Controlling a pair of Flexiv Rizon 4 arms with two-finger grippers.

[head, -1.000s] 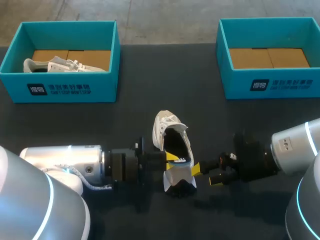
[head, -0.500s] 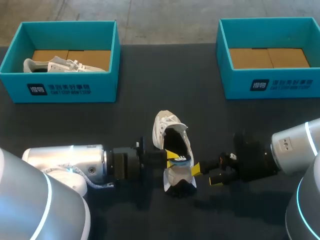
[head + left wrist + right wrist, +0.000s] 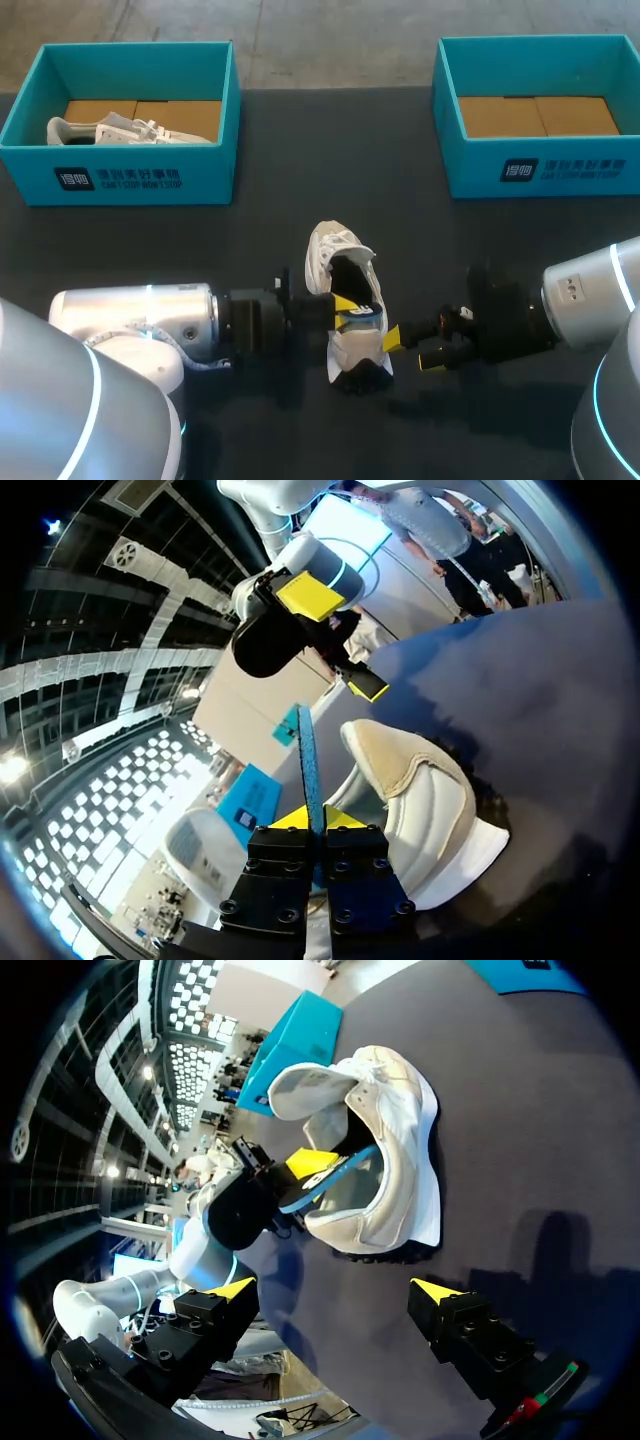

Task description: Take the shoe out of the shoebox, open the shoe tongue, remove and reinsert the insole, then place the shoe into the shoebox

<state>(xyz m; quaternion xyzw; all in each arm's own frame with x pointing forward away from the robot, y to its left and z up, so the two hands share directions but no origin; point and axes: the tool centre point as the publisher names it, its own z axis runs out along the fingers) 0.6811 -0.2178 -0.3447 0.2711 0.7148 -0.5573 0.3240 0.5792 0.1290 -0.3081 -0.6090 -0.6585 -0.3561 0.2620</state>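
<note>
A white shoe stands upright at the middle of the dark table, its opening facing up. My left gripper is at the shoe's mouth, shut on the edge of a thin blue insole that reaches into the shoe. In the left wrist view the insole stands edge-on between the yellow tips, beside the shoe. My right gripper is open just right of the shoe's heel, holding nothing. In the right wrist view its fingers spread wide before the shoe and insole.
A teal shoebox at the back left holds another white shoe. A second teal shoebox at the back right shows only its cardboard floor. Bare tabletop lies between the boxes and the shoe.
My left arm has slid a little to the right, carrying the insole slightly deeper into the shoe. The right arm and the shoe have stayed put.
</note>
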